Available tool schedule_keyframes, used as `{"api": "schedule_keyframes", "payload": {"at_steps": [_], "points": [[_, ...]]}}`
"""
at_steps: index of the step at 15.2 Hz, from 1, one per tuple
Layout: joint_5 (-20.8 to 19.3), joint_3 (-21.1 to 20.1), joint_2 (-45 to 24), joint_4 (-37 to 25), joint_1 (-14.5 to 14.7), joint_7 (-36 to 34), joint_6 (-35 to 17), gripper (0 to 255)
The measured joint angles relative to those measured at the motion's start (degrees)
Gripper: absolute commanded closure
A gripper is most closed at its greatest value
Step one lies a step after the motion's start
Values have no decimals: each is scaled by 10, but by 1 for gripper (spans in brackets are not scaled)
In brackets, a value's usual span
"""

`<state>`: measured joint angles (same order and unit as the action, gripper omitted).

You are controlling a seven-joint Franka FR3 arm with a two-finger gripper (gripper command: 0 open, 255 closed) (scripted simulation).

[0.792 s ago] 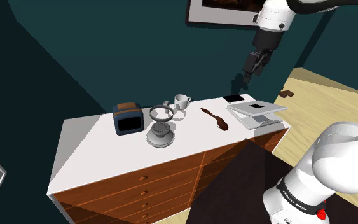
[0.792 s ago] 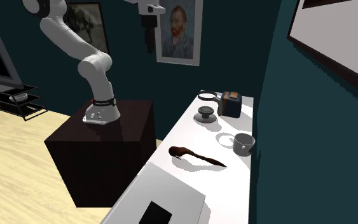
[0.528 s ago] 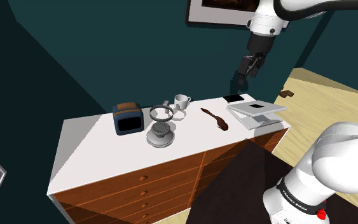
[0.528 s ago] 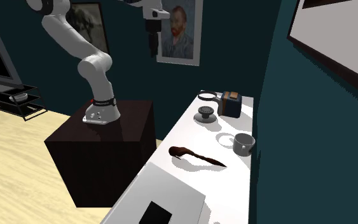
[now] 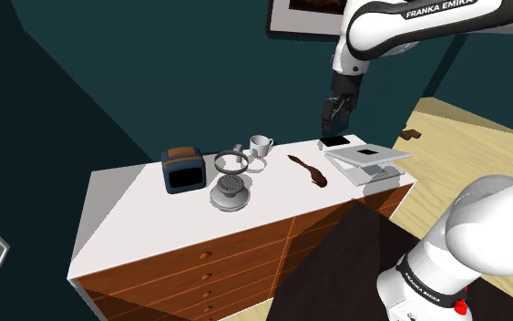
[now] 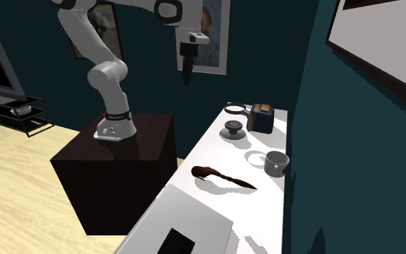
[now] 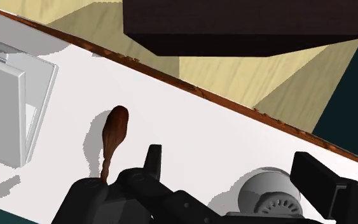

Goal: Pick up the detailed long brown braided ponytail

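Approach step: my gripper, open wide and holding nothing, hangs high above the desk, well apart from the brown braided ponytail lying flat near the cup; next, I judge, comes a descent aligned across it.

A long, dark brown braided ponytail lies flat on the white tabletop, one end bulbous.

In the shoulder view, a white-topped chest of drawers carries a blue toaster. A grey round dish sits at the toaster's 4 o'clock, a white mug at the dish's 1 o'clock, and a grey laptop at the mug's 3 o'clock.
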<state>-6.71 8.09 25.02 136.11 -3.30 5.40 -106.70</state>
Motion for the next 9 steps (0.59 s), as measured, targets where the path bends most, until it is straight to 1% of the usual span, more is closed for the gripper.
{"api": "schedule_keyframes", "payload": {"at_steps": [4,9], "points": [[0,21,-93,-26,-9,13,-48,0],[10,38,-206,-73,-17,24,-90,0]]}}
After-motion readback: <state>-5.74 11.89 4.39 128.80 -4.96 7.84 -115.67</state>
